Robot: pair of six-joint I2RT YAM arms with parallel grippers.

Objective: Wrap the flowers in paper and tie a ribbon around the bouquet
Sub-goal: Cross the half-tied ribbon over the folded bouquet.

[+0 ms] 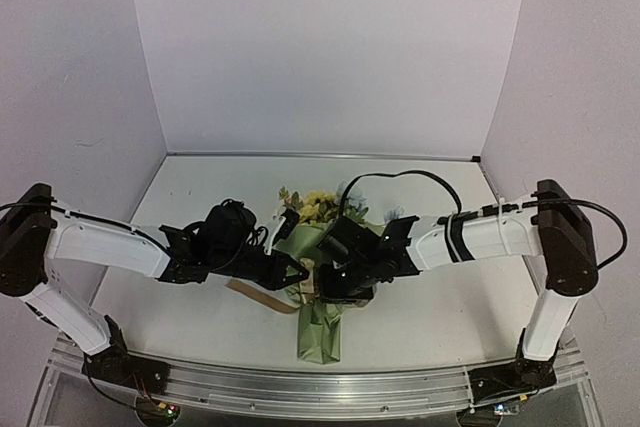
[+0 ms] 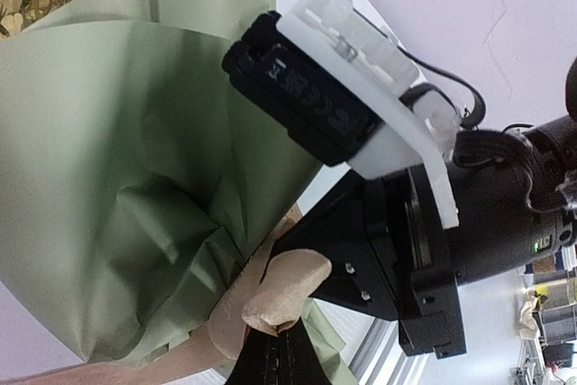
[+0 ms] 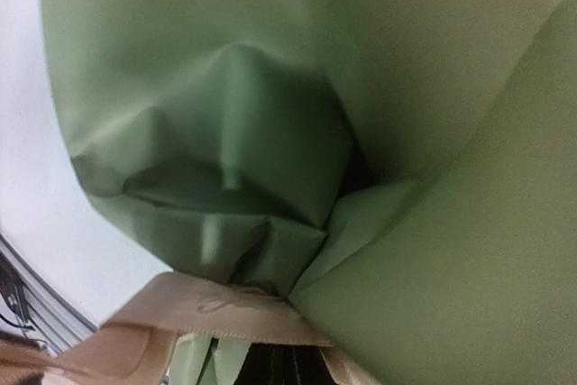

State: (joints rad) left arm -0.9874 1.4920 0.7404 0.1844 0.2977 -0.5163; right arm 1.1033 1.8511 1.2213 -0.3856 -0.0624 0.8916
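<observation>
Roughly mid-table, bouquet lies with flowers at far end. Both arms stretched inward, low. Left gripper pinched on ribbon. Right gripper shut against paper, hold unclear.

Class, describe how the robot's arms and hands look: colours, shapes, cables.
The left arm and right arm: white tubular links, black joints. The left hand and right hand are black. A black cable loops over the right arm; a white bracket tops its wrist.
</observation>
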